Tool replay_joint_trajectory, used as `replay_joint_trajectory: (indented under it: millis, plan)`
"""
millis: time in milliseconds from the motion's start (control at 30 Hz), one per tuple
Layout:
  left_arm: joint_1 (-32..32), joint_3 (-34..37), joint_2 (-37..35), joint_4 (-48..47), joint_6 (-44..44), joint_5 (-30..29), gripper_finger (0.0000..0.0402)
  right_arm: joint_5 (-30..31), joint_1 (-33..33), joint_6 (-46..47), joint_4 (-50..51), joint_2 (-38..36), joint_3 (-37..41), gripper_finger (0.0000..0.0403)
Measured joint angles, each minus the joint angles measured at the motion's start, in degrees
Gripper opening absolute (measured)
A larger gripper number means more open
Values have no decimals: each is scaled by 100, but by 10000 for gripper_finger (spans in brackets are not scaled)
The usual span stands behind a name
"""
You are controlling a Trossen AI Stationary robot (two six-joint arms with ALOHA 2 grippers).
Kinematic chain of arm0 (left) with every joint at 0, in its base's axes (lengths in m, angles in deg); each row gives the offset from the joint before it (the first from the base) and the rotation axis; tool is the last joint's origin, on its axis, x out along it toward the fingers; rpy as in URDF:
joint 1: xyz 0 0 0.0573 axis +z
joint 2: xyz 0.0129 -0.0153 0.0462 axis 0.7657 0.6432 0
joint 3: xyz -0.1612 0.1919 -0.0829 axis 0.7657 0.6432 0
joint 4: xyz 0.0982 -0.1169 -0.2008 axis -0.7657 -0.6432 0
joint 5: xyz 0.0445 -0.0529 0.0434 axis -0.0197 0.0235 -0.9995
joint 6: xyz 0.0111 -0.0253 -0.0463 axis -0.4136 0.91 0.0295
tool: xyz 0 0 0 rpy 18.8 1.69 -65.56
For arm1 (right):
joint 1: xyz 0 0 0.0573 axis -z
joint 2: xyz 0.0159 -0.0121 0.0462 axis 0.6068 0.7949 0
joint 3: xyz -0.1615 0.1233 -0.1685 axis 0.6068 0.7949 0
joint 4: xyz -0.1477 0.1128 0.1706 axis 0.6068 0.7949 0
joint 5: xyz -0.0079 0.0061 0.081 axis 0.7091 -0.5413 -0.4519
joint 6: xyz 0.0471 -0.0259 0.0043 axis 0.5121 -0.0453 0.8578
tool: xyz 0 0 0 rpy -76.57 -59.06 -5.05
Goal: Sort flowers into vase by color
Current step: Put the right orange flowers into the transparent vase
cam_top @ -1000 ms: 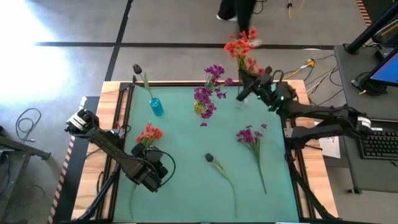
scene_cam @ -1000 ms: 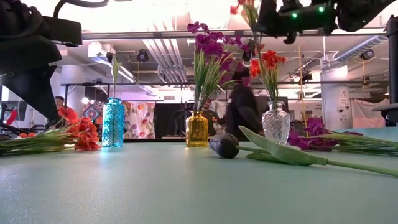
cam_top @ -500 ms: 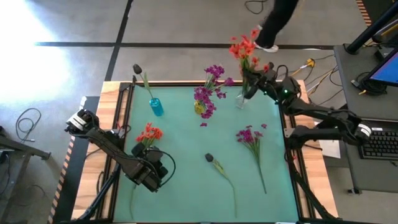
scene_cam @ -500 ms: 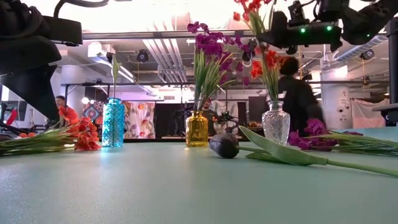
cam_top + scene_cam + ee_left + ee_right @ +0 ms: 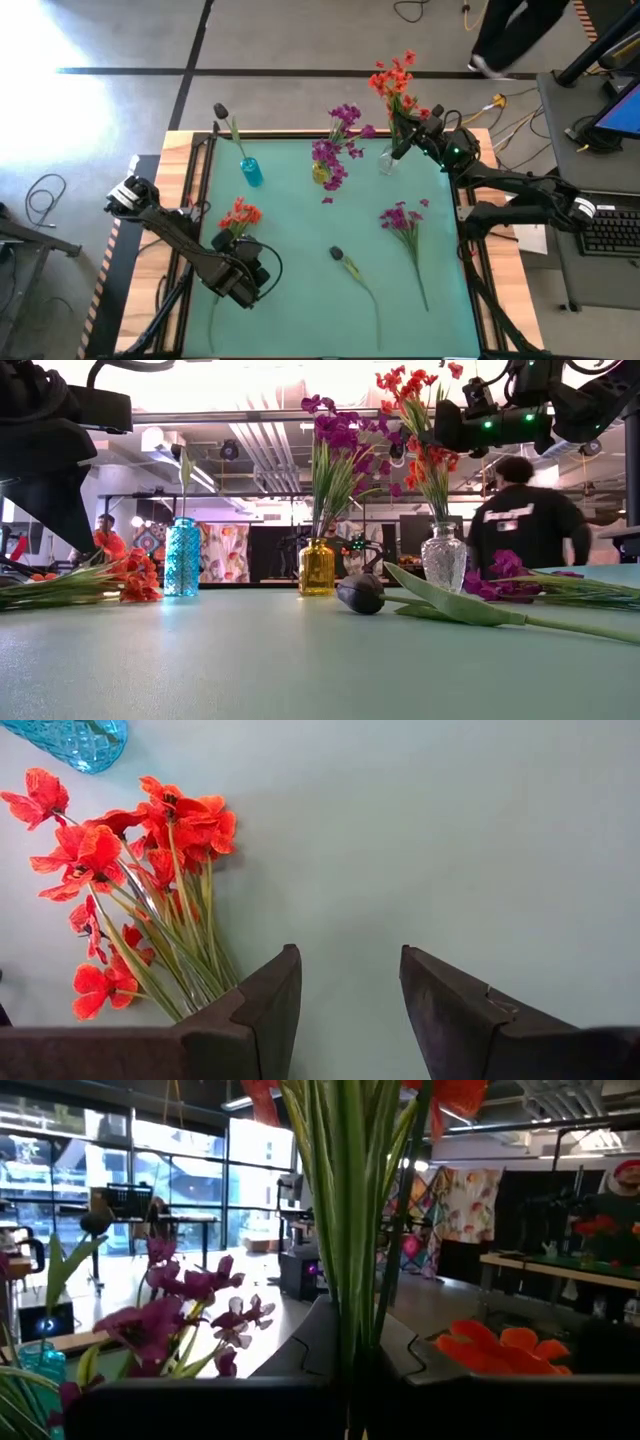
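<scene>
My right gripper [image 5: 402, 138] is at the table's far right corner, above the clear glass vase [image 5: 443, 558], shut on a bunch of orange-red flowers [image 5: 412, 388]. The bunch stands upright, and its stems run down toward the vase's neck. My left gripper [image 5: 350, 1005] is open near the table's left edge, low over the mat. A second orange-red bunch [image 5: 140, 850] lies flat on the mat just beside its fingers, untouched. My right gripper pinches the bunch's green stems [image 5: 350, 1250] between its two fingers, part-way down below the blooms. The fingers come about level from the table's right and lie across the stems. The bunch stands upright with its blooms [image 5: 392, 78] above the gripper and its lower stems at the vase mouth.
A blue vase [image 5: 250, 171] holds a dark-bud flower and a yellow vase [image 5: 321, 174] holds purple flowers, both along the far edge. A purple bunch [image 5: 404, 222] and a dark-bud flower [image 5: 352, 268] lie on the mat's middle and right. A person [image 5: 525, 510] walks behind the table.
My right gripper has come down over the clear vase, still shut on the stems, and the orange-red bunch has sunk with it while staying upright. A person behind the table has walked toward the right. My left arm has kept still.
</scene>
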Motion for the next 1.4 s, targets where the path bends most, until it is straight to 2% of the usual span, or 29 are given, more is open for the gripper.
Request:
replay_joint_trajectory:
  millis: [167, 667, 1167, 1400]
  plan:
    - [0, 0, 0, -4, -4, -57, 158, 309, 0, 37, -179, 156, 1, 13]
    - [0, 0, 0, -7, -4, -98, 158, 331, 0, 79, -342, 551, 14, 17]
    - [0, 0, 0, -9, -5, -97, 158, 331, 0, 243, -302, 570, 16, 130]
    - [0, 0, 0, -28, -6, -96, 158, 284, -13, 380, 295, 244, 10, 175]
